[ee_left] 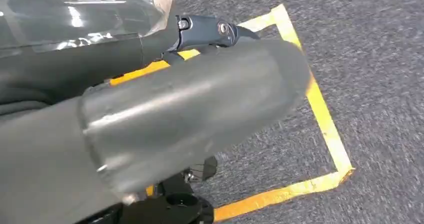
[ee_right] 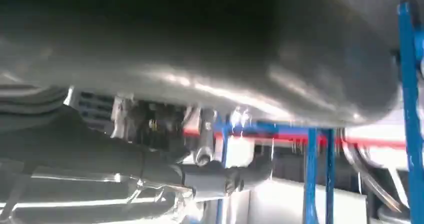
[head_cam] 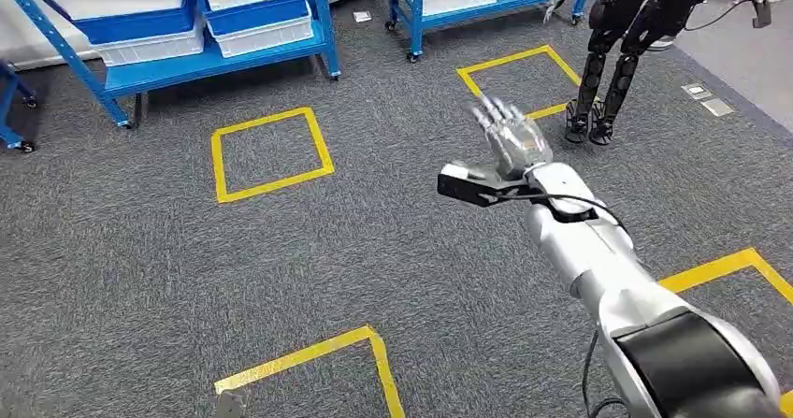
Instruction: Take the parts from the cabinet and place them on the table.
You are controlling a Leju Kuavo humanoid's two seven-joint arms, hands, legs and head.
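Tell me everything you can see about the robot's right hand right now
In the head view the right hand sits at the end of a silver arm that comes in from the lower right and is raised over the grey carpet. It looks silvery metallic and slightly blurred. Its fingers are spread apart and point away toward the far racks, and it holds nothing. A black camera mount juts sideways from the wrist. Nothing touches the hand.

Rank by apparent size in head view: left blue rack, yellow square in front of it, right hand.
1. Blue rack, cropped by the frame.
2. Yellow square.
3. Right hand, though it is nearer the camera.
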